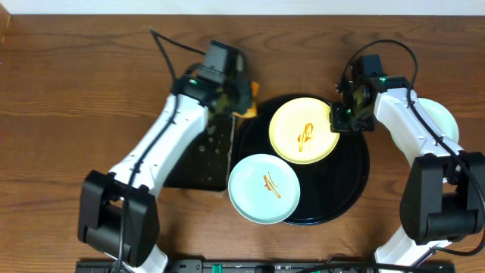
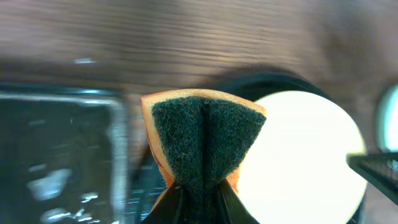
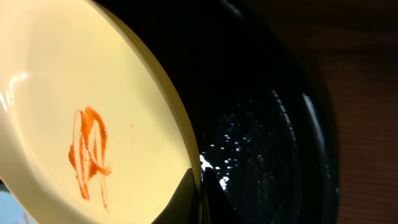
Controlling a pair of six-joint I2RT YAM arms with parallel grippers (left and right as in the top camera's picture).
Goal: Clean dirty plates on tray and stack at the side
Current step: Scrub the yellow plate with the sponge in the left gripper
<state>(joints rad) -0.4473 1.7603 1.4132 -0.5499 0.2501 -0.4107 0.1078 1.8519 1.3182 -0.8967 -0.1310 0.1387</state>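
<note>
The large black tray holds a pale yellow plate with an orange sauce squiggle. A mint-blue plate with sauce sits on the tray's front left and overhangs the rim. My right gripper is shut on the yellow plate's right rim; the right wrist view shows the plate pinched between the fingers over the tray. My left gripper is shut on a green-and-orange sponge, just left of the yellow plate. A second mint-blue plate lies on the table at the right, partly behind the right arm.
A rectangular black pan lies left of the tray, under my left arm, and shows wet in the left wrist view. The wooden table surrounds everything.
</note>
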